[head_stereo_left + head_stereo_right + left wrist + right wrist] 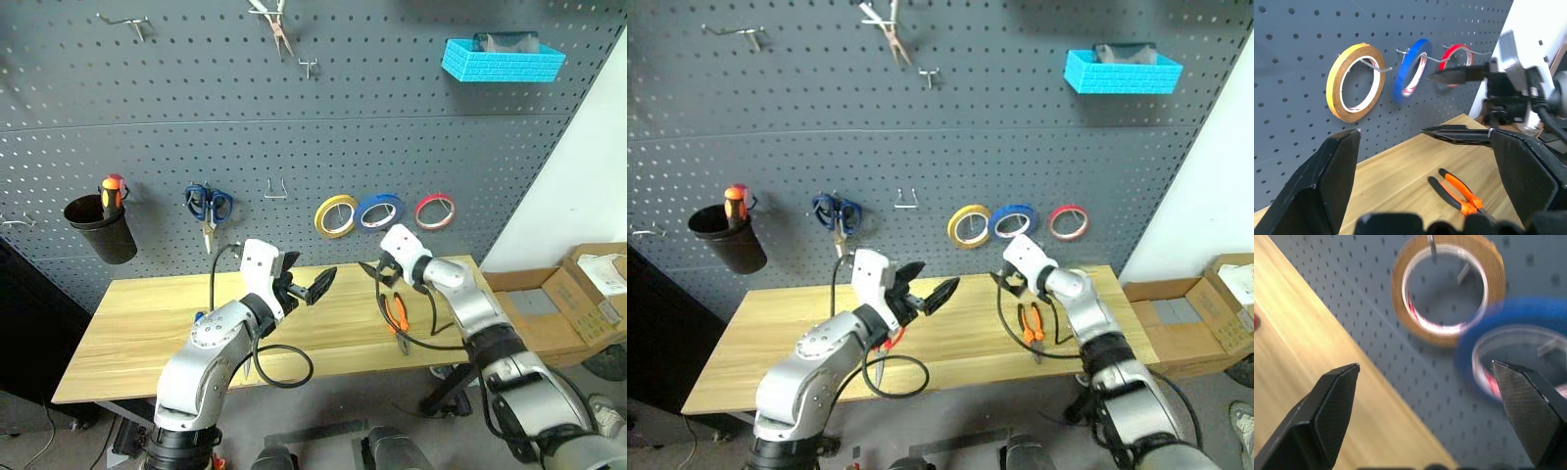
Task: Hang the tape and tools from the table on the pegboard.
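Matt dark grey pegboard [294, 127] with thin metal hooks [1376, 66], a pale smooth wooden table [147, 313], and glossy orange-handled pliers [1459, 193].

This is a workshop corner. A dark grey pegboard [294, 108] with metal hooks carries blue-handled scissors [208, 208], rolls of tape, a blue plastic bin [502, 60] and a black cup [101, 227] holding a screwdriver. Below stands a plank-topped table [137, 323] with orange-handled pliers [396, 316], and cardboard boxes [578, 294] sit alongside.
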Available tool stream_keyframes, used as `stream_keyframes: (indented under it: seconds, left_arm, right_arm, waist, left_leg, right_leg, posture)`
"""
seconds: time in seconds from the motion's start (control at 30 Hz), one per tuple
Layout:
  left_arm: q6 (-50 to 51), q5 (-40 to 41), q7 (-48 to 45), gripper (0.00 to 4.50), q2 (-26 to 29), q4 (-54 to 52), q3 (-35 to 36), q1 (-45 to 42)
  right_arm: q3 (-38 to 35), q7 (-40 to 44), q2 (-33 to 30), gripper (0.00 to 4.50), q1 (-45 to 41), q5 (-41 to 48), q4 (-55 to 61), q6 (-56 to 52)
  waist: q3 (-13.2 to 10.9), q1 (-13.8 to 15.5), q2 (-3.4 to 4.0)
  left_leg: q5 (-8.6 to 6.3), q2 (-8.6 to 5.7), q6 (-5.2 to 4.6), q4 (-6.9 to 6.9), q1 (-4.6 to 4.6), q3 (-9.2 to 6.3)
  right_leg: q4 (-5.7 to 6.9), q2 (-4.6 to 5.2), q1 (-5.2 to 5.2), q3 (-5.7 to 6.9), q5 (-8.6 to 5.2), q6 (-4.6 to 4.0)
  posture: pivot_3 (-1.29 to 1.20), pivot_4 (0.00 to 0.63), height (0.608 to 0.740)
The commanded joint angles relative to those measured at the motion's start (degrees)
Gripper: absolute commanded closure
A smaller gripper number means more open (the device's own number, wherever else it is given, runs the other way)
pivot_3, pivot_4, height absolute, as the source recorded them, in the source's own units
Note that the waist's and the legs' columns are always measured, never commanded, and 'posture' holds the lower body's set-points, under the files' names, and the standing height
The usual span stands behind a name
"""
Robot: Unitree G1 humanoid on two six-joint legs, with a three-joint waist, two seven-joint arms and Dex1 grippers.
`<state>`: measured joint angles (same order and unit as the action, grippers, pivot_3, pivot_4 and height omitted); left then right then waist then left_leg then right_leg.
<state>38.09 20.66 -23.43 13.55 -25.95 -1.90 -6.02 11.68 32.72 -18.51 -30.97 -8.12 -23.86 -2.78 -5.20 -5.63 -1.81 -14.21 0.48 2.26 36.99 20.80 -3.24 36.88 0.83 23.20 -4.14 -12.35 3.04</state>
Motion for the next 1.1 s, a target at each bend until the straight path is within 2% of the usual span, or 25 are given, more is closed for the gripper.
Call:
stream_keyframes:
  seconds: [0.03,0.1,0.17,0.27,0.33,0.53,0.73,0.87,1.1]
  left_arm:
    - [-2.51,-0.63,-1.99,0.0,1.68,-3.87,-3.65,3.83]
    - [-3.91,-1.83,-2.58,0.0,3.07,-4.36,-5.31,6.27]
    - [-6.91,-4.12,-3.65,0.0,5.36,-3.07,-6.98,9.42]
    - [-13.43,-9.83,-6.03,0.0,10.89,-0.84,-9.87,12.77]
    - [-15.63,-11.5,-6.71,0.0,12.8,-0.14,-10.45,13.38]
    - [-15.71,-11.24,-5.57,0.0,12.01,0.35,-9.28,13.33]
    - [-14.91,-11.18,-4.67,0.0,11.53,-1.33,-9.22,15.15]
    - [-14.03,-10.61,-3.2,0.0,10.84,-2.71,-8.19,16.65]
    - [-12.19,-10.27,-1.61,0.0,10.39,-6.0,-7.24,18.99]
  right_arm:
    - [-2.29,-1.28,-1.52,0.03,4.93,0.39,10.5,-9.18]
    - [-3.26,-3.28,-0.86,0.03,6.29,0.58,12.64,-16.0]
    - [-5.11,-7.19,1.59,0.03,5.77,0.78,11.94,-27.61]
    - [-8.79,-12.45,6.76,0.03,2.77,2.39,9.86,-43.26]
    - [-10.76,-15.29,9.21,0.03,0.59,2.94,8.73,-48.38]
    - [-16.14,-20.7,15.12,0.03,-4.64,6.72,2.6,-57.53]
    - [-17.38,-23.72,16.8,0.03,-8.33,8.36,-2.48,-60.23]
    - [-12.08,-22.69,14.12,0.03,-9.45,5.55,-7.05,-54.88]
    - [-9.58,-21.65,12.07,0.03,-12.2,5.22,-13.76,-49.31]
  waist:
    - [-0.04,0.23,0.05]
    - [-0.1,0.06,0.08]
    - [-0.37,-0.3,0.17]
    - [-1.08,-0.62,0.25]
    - [-2.06,-0.86,0.37]
    - [-4.43,-0.95,0.61]
    - [-5.74,-0.83,0.71]
    - [-6.12,-0.72,0.72]
    - [-7.86,-0.01,0.63]
  left_leg:
    - [-0.01,0.0,0.0,0.0,-0.02,0.03]
    - [0.0,0.02,0.0,0.02,-0.08,0.11]
    - [0.0,0.09,0.0,0.05,-0.16,0.16]
    - [0.0,0.15,-0.01,0.03,-0.36,0.11]
    - [0.0,0.19,-0.01,0.02,-0.44,0.07]
    - [0.07,0.19,-0.11,0.07,-0.09,0.08]
    - [-0.33,0.19,-0.33,-0.08,0.3,0.05]
    - [-0.48,0.2,-0.45,-0.07,0.97,0.02]
    - [-0.5,0.16,-0.46,-0.01,1.01,-0.03]
  right_leg:
    - [0.03,0.0,0.0,-0.02,-0.04,-0.05]
    - [0.07,-0.02,0.01,-0.06,-0.25,-0.41]
    - [0.12,-0.07,0.0,-0.1,-0.29,-0.48]
    - [0.17,-0.16,-0.04,-0.13,-0.31,-0.53]
    - [0.17,-0.2,-0.01,-0.15,-0.32,-0.57]
    - [0.14,-0.2,0.14,-0.16,-0.31,-0.56]
    - [0.12,-0.2,0.44,-0.11,-0.43,-0.3]
    - [0.12,-0.19,1.06,-0.06,-0.44,-0.43]
    - [0.1,-0.14,1.05,-0.01,-0.55,-0.22]
  posture:
    - [-0.03,0.048,0.74]
    - [-0.05,0.071,0.74]
    - [-0.05,0.088,0.74]
    - [-0.08,0.129,0.74]
    - [-0.08,0.146,0.74]
    - [-0.08,0.198,0.74]
    - [-0.06,0.23,0.74]
    - [-0.04,0.236,0.74]
    - [-0.01,0.253,0.74]
